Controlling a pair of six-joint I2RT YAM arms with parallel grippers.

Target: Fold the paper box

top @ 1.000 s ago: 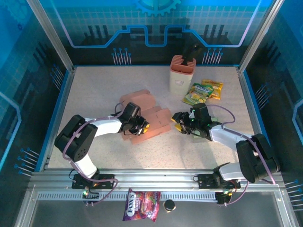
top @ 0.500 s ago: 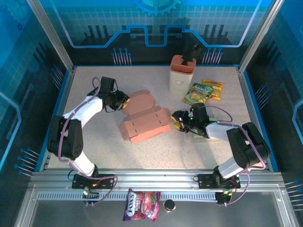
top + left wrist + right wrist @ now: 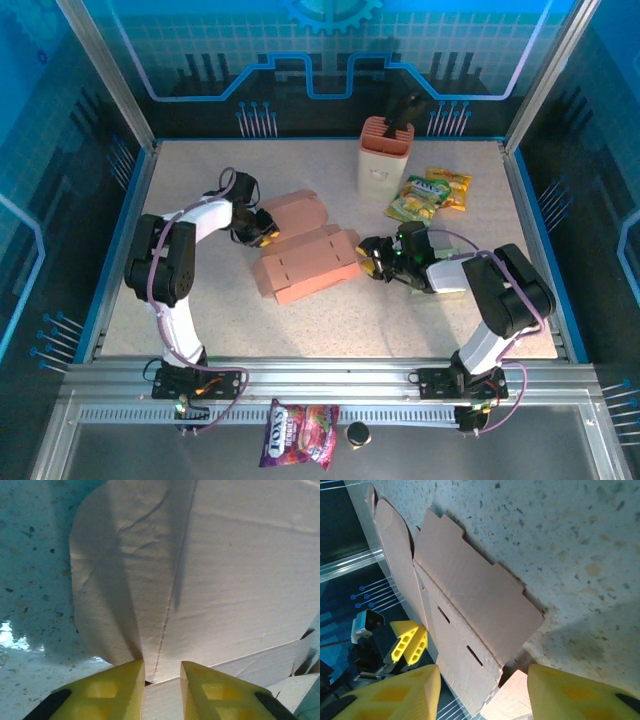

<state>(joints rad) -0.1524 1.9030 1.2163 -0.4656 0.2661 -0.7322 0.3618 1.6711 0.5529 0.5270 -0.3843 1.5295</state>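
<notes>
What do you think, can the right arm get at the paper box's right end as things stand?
Probably yes: the right gripper sits open at the right end of the paper box, a flap between its fingers, nothing blocking.

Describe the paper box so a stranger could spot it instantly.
Start at the middle of the speckled table. The paper box lies there: low salmon-pink cardboard with slots and loose flaps. The bin behind stands upright; the snack bags are shiny green and yellow.

I see a speckled worktop (image 3: 330,330) carrying the flattened paper box (image 3: 305,262) at its middle, a pink-topped cream bin (image 3: 384,158) at the back just right of centre, and snack packets (image 3: 430,193) just beside it.
</notes>
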